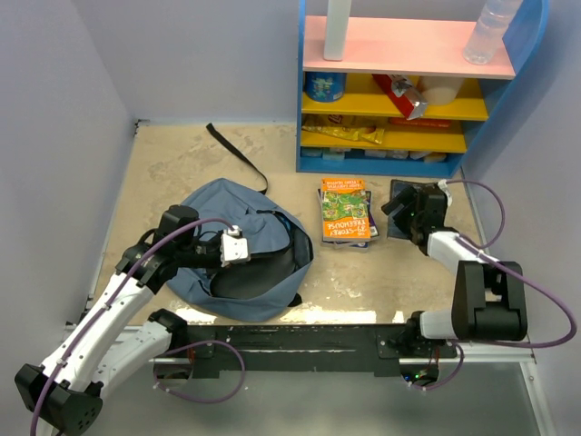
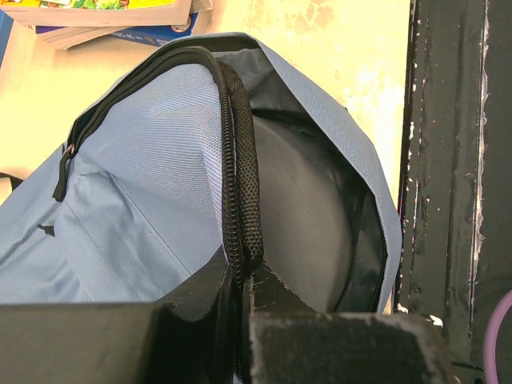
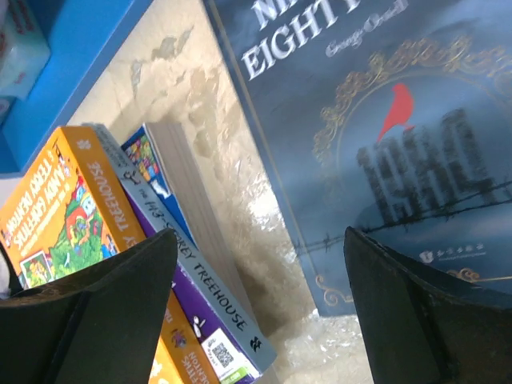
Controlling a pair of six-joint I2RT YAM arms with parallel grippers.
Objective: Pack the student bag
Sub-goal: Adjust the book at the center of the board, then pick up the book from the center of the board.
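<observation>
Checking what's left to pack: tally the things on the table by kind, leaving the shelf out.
Bag: 1
Stacked books: 3 showing
Dark book: 1
Total: 5

Stack of books flat on beige table, just near of blue shelf unit. Orange-covered book topmost. Dark blue book (red bird on cover) flat just right of stack, narrow gap between. Clear bottle, white cylinder upright on pink top shelf.
</observation>
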